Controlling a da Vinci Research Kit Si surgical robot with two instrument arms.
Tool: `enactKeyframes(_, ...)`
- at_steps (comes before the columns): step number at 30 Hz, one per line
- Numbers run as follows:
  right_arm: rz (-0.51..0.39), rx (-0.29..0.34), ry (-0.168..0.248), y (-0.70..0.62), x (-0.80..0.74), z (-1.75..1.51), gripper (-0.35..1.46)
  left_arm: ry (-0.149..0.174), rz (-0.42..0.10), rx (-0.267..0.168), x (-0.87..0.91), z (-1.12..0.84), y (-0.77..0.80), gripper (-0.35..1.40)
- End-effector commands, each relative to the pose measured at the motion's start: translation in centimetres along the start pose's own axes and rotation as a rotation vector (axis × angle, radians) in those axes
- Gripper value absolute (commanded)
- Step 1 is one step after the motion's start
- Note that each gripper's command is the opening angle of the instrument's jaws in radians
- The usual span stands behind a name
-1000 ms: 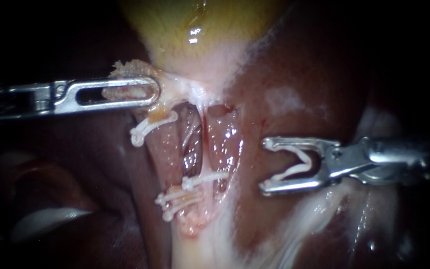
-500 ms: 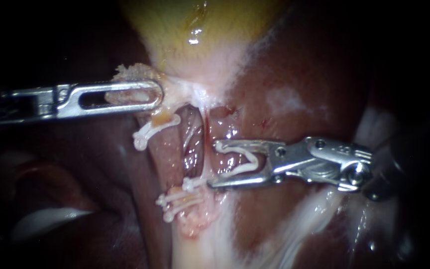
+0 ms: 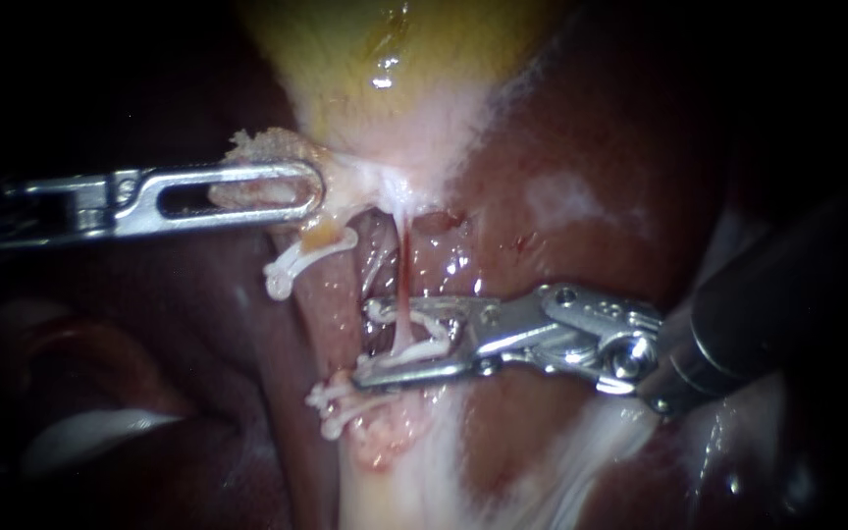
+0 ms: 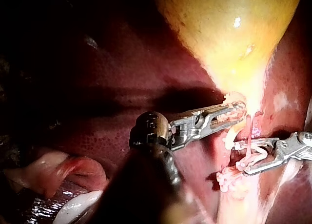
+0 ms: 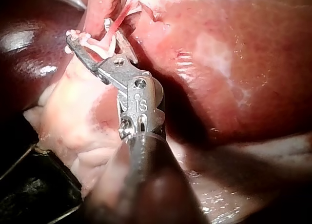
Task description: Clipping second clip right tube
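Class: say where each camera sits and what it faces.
Endoscope: close over the tissue, facing clipped tubes below the gallbladder; both instruments show.
Left wrist: on that arm, looking along the left instrument to the gallbladder.
Right wrist: on that arm, looking along the right instrument to its clip.
Shared: all show that clip.

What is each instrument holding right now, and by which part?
The left instrument grips pale tissue at the gallbladder neck. The right instrument holds an open clip by its two legs, astride the right tube.

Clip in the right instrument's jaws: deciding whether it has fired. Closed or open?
Open: the clip spreads apart across the right tube, in the jaws of the right instrument.
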Motion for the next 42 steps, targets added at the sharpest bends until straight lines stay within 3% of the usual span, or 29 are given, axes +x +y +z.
enactKeyframes(1,-0.003,-0.001,0.001,0.0,0.0,0.0,0.49,0.0,0.0,0.0,0.0,0.0,0.0,-0.35)
enactKeyframes(7,0.007,0.01,0.008,0.0,0.01,0.0,0.49,0.0,0.0,0.0,0.01,0.0,0.0,-0.35)
enactKeyframes(24,0.113,0.193,0.099,-0.28,0.11,0.0,0.47,0.0,0.001,0.001,0.01,0.0,0.02,-0.35)
enactKeyframes(34,0.132,0.197,0.102,-0.28,0.14,-0.01,0.42,0.0,0.002,0.001,0.02,0.01,0.02,-0.35)
enactKeyframes(38,0.161,0.199,0.099,-0.27,0.13,-0.03,0.18,-0.001,0.002,0.0,0.02,0.01,0.03,-0.35)
enactKeyframes(40,0.185,0.201,0.097,-0.27,0.12,-0.06,-0.12,-0.001,0.002,0.0,0.03,0.01,0.03,-0.35)
enactKeyframes(42,0.202,0.202,0.096,-0.26,0.12,-0.08,-0.31,-0.001,0.002,0.0,0.03,0.01,0.03,-0.35)
